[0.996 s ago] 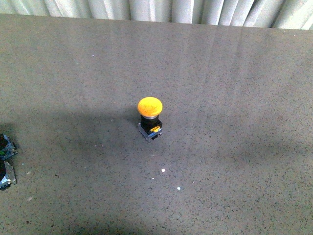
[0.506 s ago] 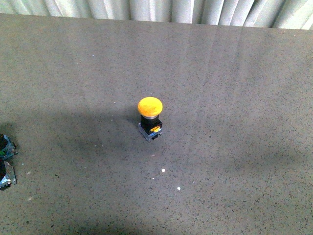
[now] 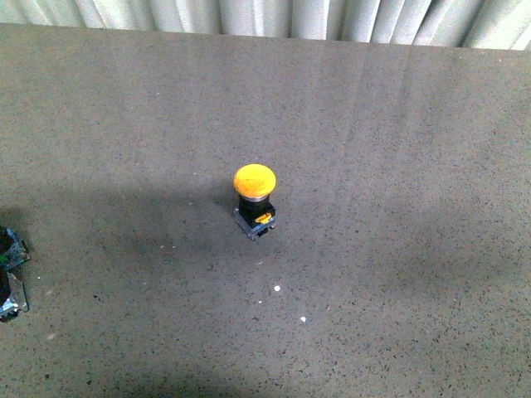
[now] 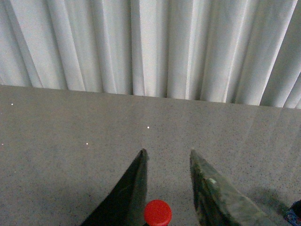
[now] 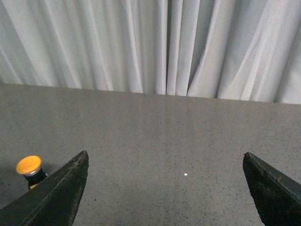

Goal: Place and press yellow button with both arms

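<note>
Yellow button first, though the biggest thing around it is the grey speckled table, which fills the front view up to a pale pleated curtain along the far edge. The button stands upright near the middle of that table, well apart from everything else, with a small dark cluster of parts at the left edge of the view.

As for progress, the placing looks done: the button rests on its square base, free of either arm. Whether it has already been pressed cannot be read from these pictures; the cap sits proud of its black collar, so I judge the press may be what remains.

Its long axis runs vertical, the domed cap pointing up, and the small yellow tab on the base faces the robot and slightly to its right.

The right gripper is spread wide and holds nothing, with the button just outside one finger. The left gripper has its two fingers parted narrowly, and a red round cap shows between them near the picture's edge; whether they grip it I cannot tell.
</note>
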`<state>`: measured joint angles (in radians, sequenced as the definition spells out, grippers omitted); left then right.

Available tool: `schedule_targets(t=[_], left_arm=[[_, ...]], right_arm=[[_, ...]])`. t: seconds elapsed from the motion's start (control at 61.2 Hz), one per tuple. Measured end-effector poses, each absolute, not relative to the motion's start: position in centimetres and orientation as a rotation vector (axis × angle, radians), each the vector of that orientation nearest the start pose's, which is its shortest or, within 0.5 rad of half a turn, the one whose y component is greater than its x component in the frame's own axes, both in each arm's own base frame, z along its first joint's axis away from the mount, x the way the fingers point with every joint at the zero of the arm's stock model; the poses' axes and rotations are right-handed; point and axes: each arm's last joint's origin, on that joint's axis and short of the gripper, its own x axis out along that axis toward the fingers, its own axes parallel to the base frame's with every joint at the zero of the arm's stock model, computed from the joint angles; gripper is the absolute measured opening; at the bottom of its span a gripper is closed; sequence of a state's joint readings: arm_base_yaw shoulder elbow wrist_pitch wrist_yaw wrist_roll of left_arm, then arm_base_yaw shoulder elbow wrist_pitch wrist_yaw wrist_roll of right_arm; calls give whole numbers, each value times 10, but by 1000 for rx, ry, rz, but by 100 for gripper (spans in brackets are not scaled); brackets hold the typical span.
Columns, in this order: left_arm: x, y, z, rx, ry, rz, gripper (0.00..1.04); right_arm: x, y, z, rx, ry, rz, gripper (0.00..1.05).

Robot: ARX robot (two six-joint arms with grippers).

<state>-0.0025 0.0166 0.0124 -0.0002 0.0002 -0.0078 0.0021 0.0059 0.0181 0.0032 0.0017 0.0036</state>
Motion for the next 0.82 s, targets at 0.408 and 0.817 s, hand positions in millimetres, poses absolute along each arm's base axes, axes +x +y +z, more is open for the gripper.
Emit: schedule_targets(t=[0.408, 0.817], left_arm=[[98, 0, 166, -5, 5, -3, 96], [98, 0, 166, -5, 5, -3, 96]], right_arm=[[97, 0, 170, 4, -15, 0, 96], [97, 0, 170, 4, -15, 0, 96]])
